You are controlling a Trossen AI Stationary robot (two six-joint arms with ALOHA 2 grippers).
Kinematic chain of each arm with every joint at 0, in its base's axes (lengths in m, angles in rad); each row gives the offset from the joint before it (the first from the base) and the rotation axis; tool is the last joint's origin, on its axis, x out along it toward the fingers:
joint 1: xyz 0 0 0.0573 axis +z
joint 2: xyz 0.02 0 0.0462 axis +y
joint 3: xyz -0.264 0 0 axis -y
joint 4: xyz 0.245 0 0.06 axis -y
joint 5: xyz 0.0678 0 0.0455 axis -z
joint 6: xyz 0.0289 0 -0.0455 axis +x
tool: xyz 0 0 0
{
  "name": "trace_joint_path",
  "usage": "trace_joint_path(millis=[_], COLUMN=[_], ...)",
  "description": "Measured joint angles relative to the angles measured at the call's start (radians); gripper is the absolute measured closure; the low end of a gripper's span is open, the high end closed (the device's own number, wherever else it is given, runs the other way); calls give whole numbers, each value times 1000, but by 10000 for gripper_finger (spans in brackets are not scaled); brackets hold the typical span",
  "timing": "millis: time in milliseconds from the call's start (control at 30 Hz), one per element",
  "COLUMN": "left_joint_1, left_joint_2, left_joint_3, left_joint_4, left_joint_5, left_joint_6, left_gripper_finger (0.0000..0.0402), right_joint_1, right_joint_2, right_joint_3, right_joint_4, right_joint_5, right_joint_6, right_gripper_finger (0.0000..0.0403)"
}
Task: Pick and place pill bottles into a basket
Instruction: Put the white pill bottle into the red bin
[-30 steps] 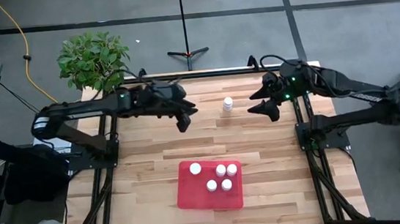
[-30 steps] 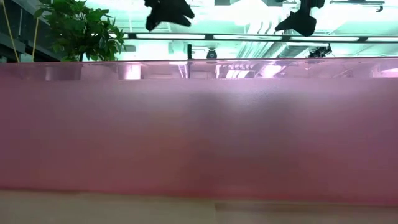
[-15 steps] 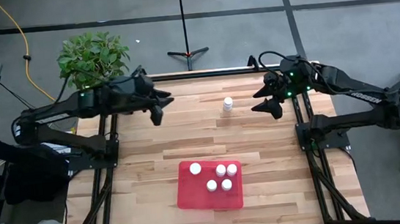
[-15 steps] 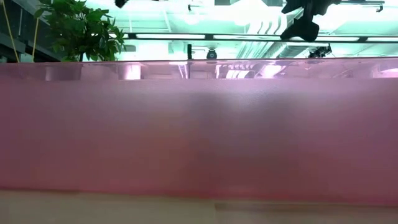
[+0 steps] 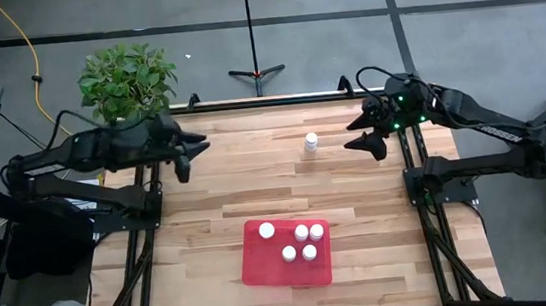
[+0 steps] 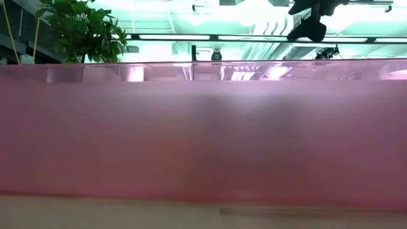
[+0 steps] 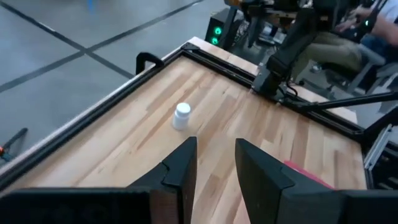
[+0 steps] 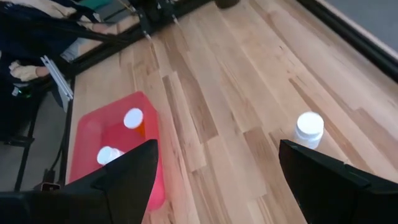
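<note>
One white pill bottle (image 5: 310, 143) stands alone on the wooden counter (image 5: 217, 194), between the left gripper (image 5: 185, 157), whose fingers are part open and hold nothing, and the right gripper (image 5: 369, 133), whose fingers (image 8: 331, 178) are spread wide and empty. The bottle is nearer the right fingers. Five more pill bottles (white caps up) (image 5: 300, 241) sit in the red-pink basket (image 5: 259, 267), well apart from both sets of fingers.

Both robot arms are dark, almost black, made of thick tubes with chunky joints. Thin black cables loop along them. Small green lights glow near the right wrist. The fingers are flat, dark wedges.
</note>
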Motion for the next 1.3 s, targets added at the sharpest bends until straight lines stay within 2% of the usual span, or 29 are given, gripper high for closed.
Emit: trace_joint_path(millis=[200,333,533,767,867,1000,1167,1300], left_joint_1=[-54,-70,-74,-74,-74,-74,-74,-74], left_joint_2=[-169,-252,-303,-300,-300,-301,-301,-301], left_joint_3=[-222,-327,-359,-359,-359,-359,-359,-359], left_joint_4=[114,220,239,236,232,232,224,215], left_joint_5=[-31,-32,-31,-28,-17,-16,-8,10], left_joint_6=[-100,-123,-123,-107,-106,-103,-104,-118], left_gripper_finger=[256,257,257,257,257,257,257,257], right_joint_1=[-5,-41,-149,-257,-286,-338,-473,-587], right_joint_2=[-21,-46,-118,-175,-133,-36,123,233], right_joint_3=[0,0,-36,-164,-178,-178,-139,-86], right_joint_4=[28,28,35,107,112,108,108,106], right_joint_5=[-16,-40,-47,-83,-122,-132,-217,-225], right_joint_6=[0,5,10,114,129,52,-20,-20], right_gripper_finger=[80,80,80,80,80,80,80,80])
